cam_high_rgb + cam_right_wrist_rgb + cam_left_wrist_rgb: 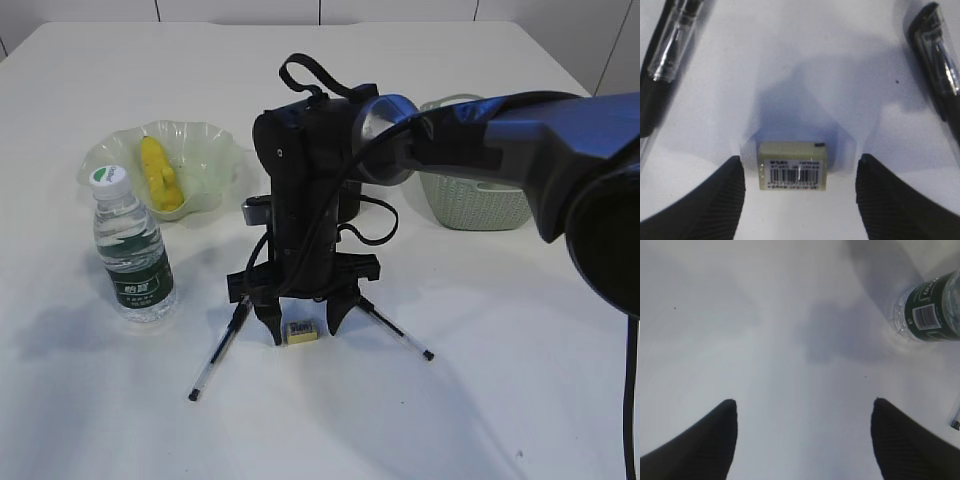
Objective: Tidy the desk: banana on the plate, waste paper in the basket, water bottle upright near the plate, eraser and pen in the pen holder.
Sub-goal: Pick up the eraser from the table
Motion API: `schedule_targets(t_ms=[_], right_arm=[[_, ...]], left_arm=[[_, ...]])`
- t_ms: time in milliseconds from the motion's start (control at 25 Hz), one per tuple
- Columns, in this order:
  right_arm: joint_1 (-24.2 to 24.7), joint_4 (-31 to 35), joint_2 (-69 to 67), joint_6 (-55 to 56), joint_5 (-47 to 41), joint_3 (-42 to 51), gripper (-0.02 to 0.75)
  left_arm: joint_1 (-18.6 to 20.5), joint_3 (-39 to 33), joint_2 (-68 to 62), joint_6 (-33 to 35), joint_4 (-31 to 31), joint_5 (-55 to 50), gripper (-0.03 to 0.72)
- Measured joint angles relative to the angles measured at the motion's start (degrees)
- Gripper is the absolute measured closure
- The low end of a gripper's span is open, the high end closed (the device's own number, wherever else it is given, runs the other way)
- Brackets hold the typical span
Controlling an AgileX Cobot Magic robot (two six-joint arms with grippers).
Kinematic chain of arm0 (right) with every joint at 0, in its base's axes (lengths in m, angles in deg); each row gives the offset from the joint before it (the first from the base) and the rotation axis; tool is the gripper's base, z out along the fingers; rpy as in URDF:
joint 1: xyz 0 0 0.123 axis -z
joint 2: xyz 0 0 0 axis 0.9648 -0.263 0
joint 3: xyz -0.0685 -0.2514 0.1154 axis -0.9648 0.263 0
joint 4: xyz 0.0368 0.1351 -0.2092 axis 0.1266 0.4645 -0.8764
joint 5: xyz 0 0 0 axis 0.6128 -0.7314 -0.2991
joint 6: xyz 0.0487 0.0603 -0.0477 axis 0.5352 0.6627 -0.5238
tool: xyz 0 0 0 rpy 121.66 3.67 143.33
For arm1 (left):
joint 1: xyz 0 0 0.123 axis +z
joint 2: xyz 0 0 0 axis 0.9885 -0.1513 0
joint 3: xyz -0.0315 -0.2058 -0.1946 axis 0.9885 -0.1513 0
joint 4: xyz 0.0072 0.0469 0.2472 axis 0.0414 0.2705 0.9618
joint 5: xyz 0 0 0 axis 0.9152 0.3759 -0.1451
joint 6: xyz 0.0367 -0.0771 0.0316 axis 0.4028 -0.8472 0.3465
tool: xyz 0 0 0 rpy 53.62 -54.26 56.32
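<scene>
The fingers of the right gripper (303,330) are seen spread apart and lowered to the surface (480,380), with the eraser (300,332) lying between them; no contact with either finger can be made out, a bare gap being shown on both sides in the right wrist view. One eraser (793,165) is counted, its barcode label facing up. Two pens are counted: one pen (217,354) just outside one finger and a second pen (398,332) just outside the other, both partly hidden by the gripper body and cut off in the wrist view.

The fingers of the left gripper (802,437) are also held apart over bare surface, nothing lying between them. Beyond and to the right of them, one water bottle (930,307) is seen, cut off by the frame edge; in the exterior view it stands upright (130,247) beside the plate (215,150), on which one banana (160,175) lies.

Behind the right arm, one basket (475,205) is partly hidden. The pen holder cannot be made out.
</scene>
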Motion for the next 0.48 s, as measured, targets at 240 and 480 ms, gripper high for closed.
schedule_targets(t_ms=[240, 480], right_arm=[[0.00, 0.23, 0.00, 0.00, 0.00, 0.00, 0.359], [0.00, 0.57, 0.00, 0.00, 0.00, -0.14, 0.479]], left_arm=[[0.00, 0.00, 0.00, 0.00, -0.03, 0.04, 0.097], [0.00, 0.00, 0.00, 0.00, -0.03, 0.13, 0.097]])
